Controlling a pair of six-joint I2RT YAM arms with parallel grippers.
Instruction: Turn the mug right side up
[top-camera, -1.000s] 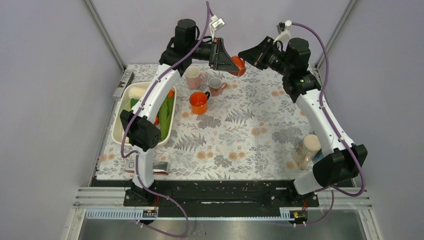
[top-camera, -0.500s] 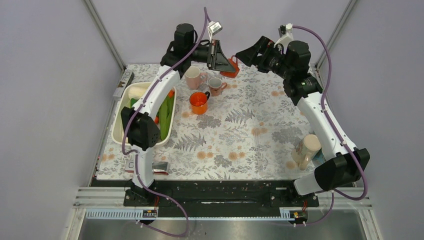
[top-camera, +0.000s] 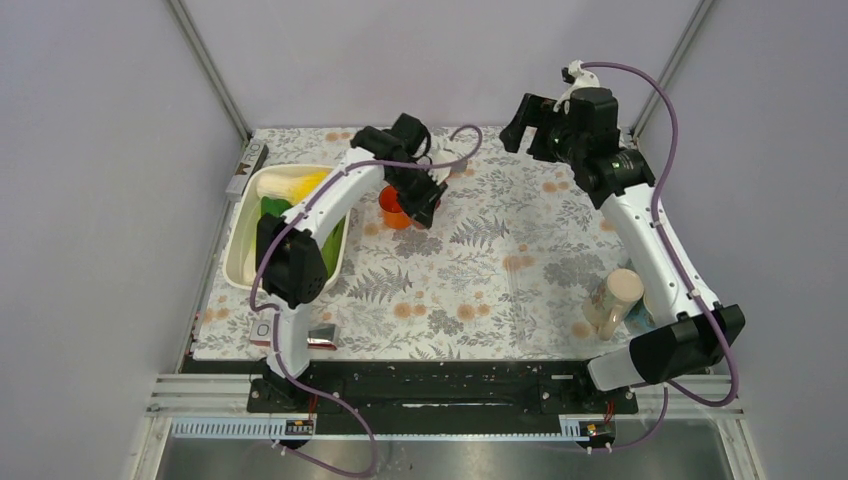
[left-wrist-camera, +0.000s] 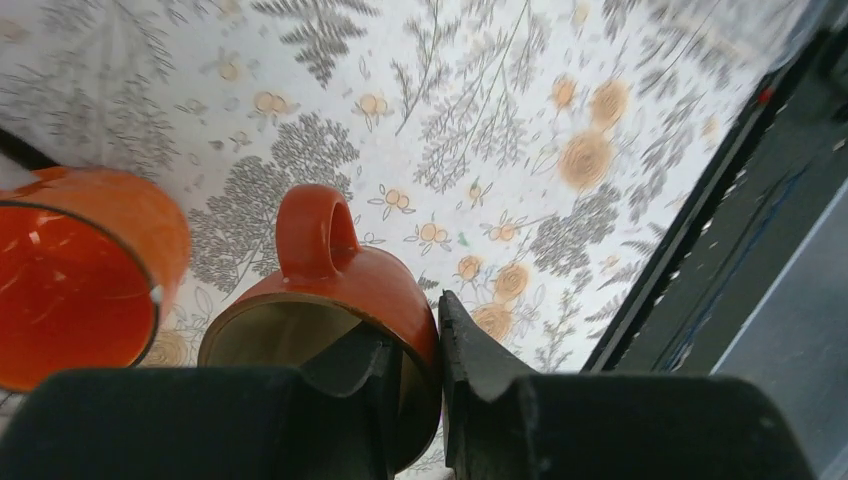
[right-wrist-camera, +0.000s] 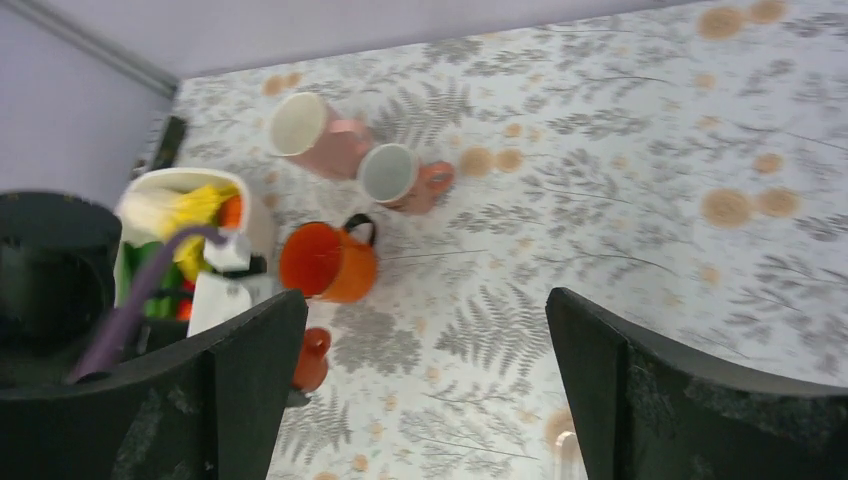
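The mug is red-orange with a pale inside and a loop handle. Its mouth faces the left wrist camera. My left gripper is shut on its rim, one finger inside and one outside. From the right wrist the mug shows low over the flowered cloth, just in front of a bright orange mug. From above, the left gripper covers the held mug. My right gripper is open and holds nothing; it hangs high at the back right.
A pink mug and a small pale pink mug stand behind the orange one. A white basin of vegetables sits at the left. A tan bottle stands by the right arm's base. A small packet lies front left.
The mug passed from my right gripper to my left in the air. The left arm then swung it down beside the orange mug. The right gripper opened and drew back.
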